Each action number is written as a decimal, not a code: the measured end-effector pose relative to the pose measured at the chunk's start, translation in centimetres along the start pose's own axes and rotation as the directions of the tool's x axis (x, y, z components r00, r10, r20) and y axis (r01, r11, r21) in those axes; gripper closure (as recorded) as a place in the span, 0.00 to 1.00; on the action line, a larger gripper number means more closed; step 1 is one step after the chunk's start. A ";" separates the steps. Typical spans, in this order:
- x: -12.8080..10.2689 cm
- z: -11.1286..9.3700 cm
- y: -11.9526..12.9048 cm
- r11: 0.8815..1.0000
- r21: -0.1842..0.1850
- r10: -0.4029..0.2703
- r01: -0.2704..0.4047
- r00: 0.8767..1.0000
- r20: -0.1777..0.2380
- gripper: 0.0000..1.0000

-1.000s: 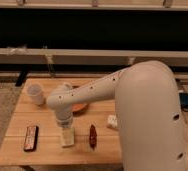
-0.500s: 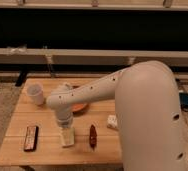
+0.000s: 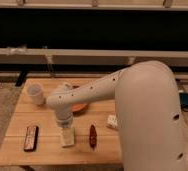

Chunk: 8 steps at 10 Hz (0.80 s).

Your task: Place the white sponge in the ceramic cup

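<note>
The white sponge lies flat on the wooden table, near the front middle. My gripper hangs straight down from the arm's wrist, right over the sponge's far end and at or just above it. The ceramic cup stands upright at the table's back left, well apart from the gripper and the sponge. The large white arm covers the table's right side.
An orange shallow bowl sits behind the gripper, partly hidden by the arm. A dark red oblong thing lies right of the sponge. A small white lumpy object is further right. A dark flat rectangular object lies front left.
</note>
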State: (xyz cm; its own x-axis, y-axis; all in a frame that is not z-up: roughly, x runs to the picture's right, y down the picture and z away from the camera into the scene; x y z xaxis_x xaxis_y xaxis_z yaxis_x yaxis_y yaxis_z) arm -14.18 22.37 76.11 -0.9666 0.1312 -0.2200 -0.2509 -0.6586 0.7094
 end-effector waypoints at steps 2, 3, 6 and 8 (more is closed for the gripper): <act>0.0 -0.2 0.3 1.000 -0.010 -0.017 0.017 1.000 0.003 0.20; 0.0 -0.4 0.9 0.998 -0.028 -0.054 0.054 0.999 0.005 0.20; 0.9 1.0 4.1 0.930 -0.072 -0.360 0.360 0.933 0.002 0.20; 1.7 2.4 5.1 0.874 -0.071 -0.483 0.481 0.876 -0.015 0.20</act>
State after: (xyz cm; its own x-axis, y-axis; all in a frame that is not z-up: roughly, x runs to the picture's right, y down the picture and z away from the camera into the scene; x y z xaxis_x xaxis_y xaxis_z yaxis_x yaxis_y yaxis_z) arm -17.21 20.97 80.99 -0.7244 0.4220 -0.5452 -0.6804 -0.5653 0.4664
